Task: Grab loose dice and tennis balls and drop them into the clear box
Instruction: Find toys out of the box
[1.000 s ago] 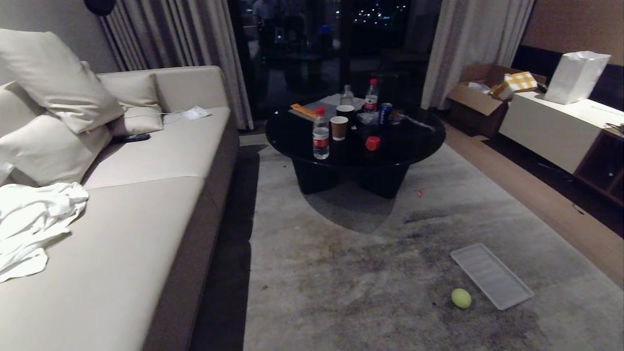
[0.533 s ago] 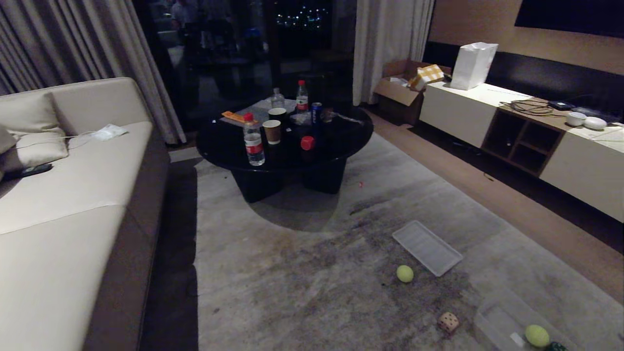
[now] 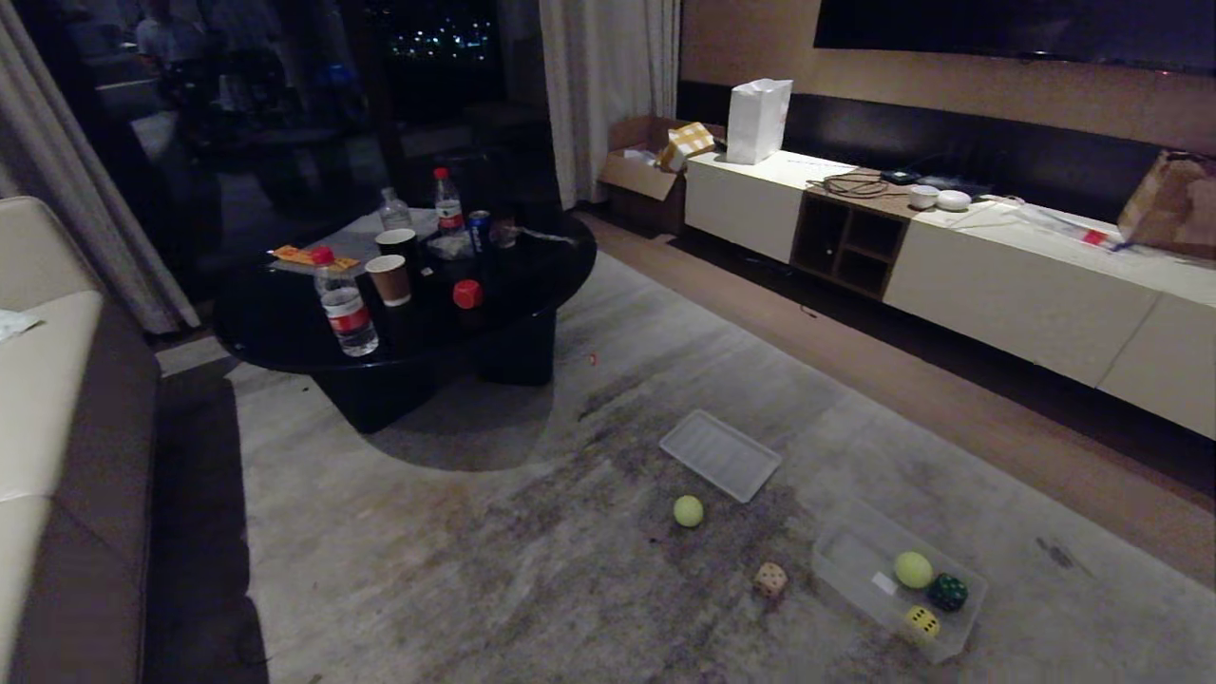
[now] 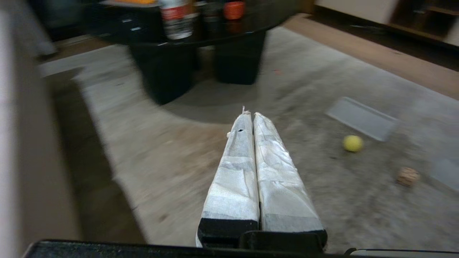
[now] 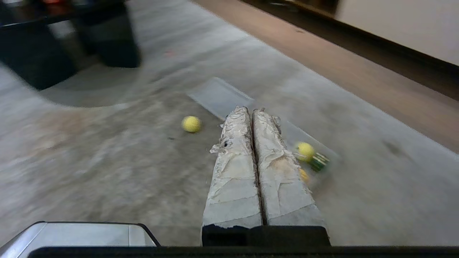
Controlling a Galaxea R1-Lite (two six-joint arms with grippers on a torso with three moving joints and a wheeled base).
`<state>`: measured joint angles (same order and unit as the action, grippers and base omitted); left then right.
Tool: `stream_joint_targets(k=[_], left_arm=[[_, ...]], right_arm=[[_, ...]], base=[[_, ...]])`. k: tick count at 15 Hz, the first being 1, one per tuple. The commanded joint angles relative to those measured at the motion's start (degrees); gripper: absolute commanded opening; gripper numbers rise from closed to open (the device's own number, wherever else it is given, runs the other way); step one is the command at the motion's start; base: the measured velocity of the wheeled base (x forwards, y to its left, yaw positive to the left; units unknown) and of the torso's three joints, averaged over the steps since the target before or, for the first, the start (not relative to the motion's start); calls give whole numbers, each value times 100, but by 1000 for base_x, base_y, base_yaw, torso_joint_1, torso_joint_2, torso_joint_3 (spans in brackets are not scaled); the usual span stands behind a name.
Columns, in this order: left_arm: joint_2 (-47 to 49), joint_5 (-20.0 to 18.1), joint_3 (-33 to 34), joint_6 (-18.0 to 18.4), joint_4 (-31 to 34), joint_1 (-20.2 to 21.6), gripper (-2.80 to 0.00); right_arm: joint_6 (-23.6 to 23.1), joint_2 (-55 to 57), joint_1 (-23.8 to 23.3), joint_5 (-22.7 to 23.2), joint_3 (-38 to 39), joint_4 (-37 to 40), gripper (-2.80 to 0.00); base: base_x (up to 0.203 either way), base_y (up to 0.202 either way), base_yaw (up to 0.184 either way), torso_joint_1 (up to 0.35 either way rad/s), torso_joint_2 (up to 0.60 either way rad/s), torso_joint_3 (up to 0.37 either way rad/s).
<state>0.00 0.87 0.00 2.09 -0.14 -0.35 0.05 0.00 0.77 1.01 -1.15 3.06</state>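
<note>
Out over the stained rug, your left gripper (image 4: 250,115) hangs with its two taped fingers pressed flat together and nothing between them; your right gripper (image 5: 250,111) sits the same way, fingers closed tight on nothing, well above the floor; neither arm shows in the head view.

Past the right gripper's tips you have the clear box (image 3: 848,568) on the rug (image 3: 532,570); inside it lie one tennis ball (image 3: 913,569), the dark green die (image 3: 947,592) just beside that ball, and the yellow die (image 3: 921,622) at the box's near end; a small white sticker shows on the box's floor.

Two pieces lie loose outside it: the beige-pink die (image 3: 770,579) rests on the rug just beside the box's left wall, and the second tennis ball (image 3: 688,510) sits farther out, near the corner of the flat ribbed lid (image 3: 719,454); ball and lid are apart, not touching. You cannot see a red die on the floor.

Beyond those, the round black coffee table (image 3: 285,328) carries bottles, paper cups, a can and a red object; the sofa (image 3: 57,418) edges your left; a long low white cabinet (image 3: 1026,294) runs along the right wall, with a white bag (image 3: 757,121) on its far end.
</note>
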Motion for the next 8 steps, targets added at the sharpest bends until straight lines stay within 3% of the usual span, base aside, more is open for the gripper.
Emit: stream_joint_targets(k=[1, 4, 8], left_arm=[[9, 1, 9, 2, -3, 0, -280], [9, 1, 9, 2, -3, 0, -280], [9, 1, 9, -7, -3, 0, -280]], right_arm=[[4, 5, 2, 4, 0, 2, -280], [-5, 2, 2, 4, 0, 2, -280], [-5, 3, 2, 4, 0, 2, -280]], base=[[-1, 6, -144, 4, 2, 1], [0, 5, -103, 2, 4, 4], [0, 0, 0, 0, 1, -7]])
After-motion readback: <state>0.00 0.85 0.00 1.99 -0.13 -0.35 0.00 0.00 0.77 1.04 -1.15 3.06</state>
